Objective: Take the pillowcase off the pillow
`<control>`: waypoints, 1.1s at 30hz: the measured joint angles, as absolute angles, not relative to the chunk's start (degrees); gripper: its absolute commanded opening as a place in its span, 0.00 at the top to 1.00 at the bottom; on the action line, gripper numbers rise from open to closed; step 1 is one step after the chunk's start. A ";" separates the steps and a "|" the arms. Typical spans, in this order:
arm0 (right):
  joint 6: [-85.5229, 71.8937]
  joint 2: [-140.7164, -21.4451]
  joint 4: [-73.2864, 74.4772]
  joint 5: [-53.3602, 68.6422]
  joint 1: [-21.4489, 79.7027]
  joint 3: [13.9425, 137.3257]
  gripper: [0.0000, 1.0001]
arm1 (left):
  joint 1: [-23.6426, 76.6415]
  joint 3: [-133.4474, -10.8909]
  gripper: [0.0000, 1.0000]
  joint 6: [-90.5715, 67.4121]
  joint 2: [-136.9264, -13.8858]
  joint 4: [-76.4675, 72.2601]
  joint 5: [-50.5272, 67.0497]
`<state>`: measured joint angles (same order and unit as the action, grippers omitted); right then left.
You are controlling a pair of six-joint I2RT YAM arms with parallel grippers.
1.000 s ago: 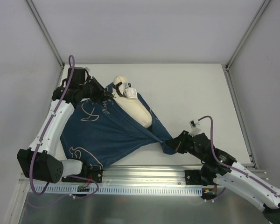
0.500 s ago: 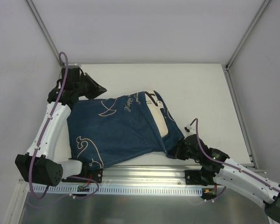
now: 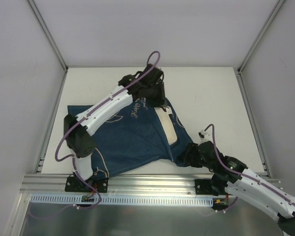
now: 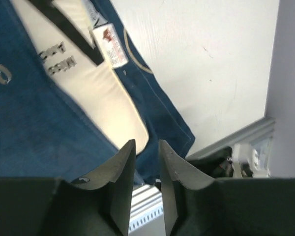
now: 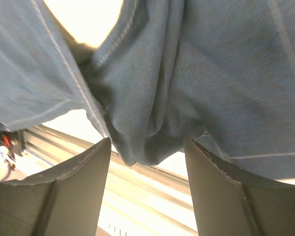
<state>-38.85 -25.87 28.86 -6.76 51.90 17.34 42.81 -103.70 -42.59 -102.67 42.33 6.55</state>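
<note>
Pillowcase (image 3: 120, 142) lies flat on the bench (image 3: 211, 93), pillow (image 3: 165, 127) mostly inside it, a cream strip showing at the open right edge. Left gripper (image 4: 146, 143) hovers over that strip, jaws a slit apart and empty; right gripper (image 5: 147, 142) sits at the bunched near corner, released wide — cloth hangs between, unpinched. Best bet: right clamps hem only, left pinches bare pillow, not fabric — then pull the two apart.
</note>
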 measured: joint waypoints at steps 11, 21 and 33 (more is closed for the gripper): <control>-40.01 -14.68 42.89 -15.35 51.90 20.49 0.31 | 51.07 -129.40 0.39 -41.12 -123.33 60.29 -8.21; -39.99 -16.19 45.41 -16.19 51.90 21.26 0.30 | 52.97 -130.93 0.31 -41.25 -132.97 64.82 -13.61; -39.64 -19.99 43.38 -15.62 51.90 21.26 0.29 | 53.34 -129.99 0.37 -41.19 -136.03 64.71 -15.79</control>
<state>-39.64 -19.99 43.38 -15.62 51.90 21.26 53.34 -129.99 -41.19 -136.03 64.71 -15.79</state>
